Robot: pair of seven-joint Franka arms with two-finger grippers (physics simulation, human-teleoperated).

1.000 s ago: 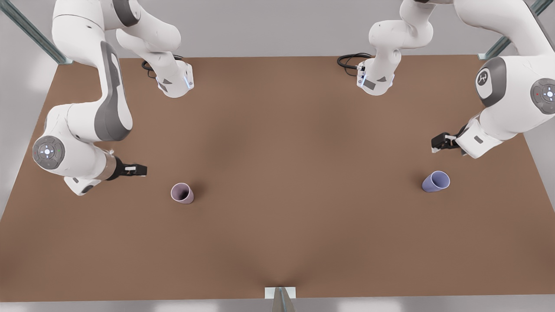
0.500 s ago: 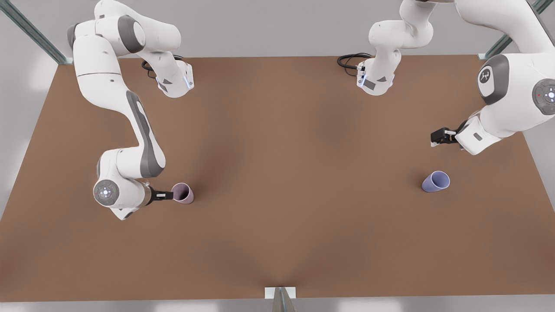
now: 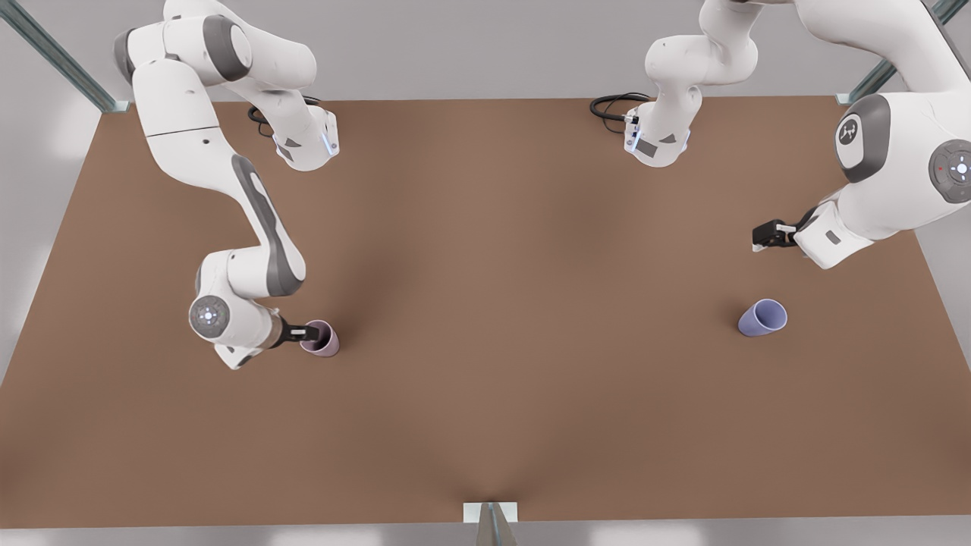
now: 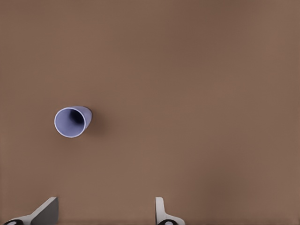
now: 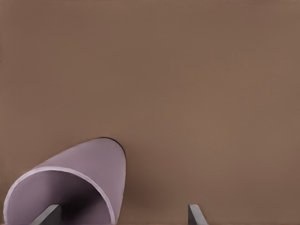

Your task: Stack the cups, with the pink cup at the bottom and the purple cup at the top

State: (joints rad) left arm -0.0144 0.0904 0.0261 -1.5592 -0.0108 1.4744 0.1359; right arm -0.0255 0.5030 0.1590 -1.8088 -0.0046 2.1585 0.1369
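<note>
Right gripper at the pink cup, left gripper waiting above the purple cup

On the brown table [image 3: 485,425], the right gripper [image 3: 312,332] sits at the rim of the upright pink cup [image 3: 322,339]; its fingers [image 5: 47,214] are spread, one inside the cup's mouth and one outside its wall. The purple cup [image 3: 762,317] stands upright well apart from the pink cup, toward the front view's right. The left gripper [image 3: 762,236] waits near the purple cup with fingers parted, grasping nothing.
</note>
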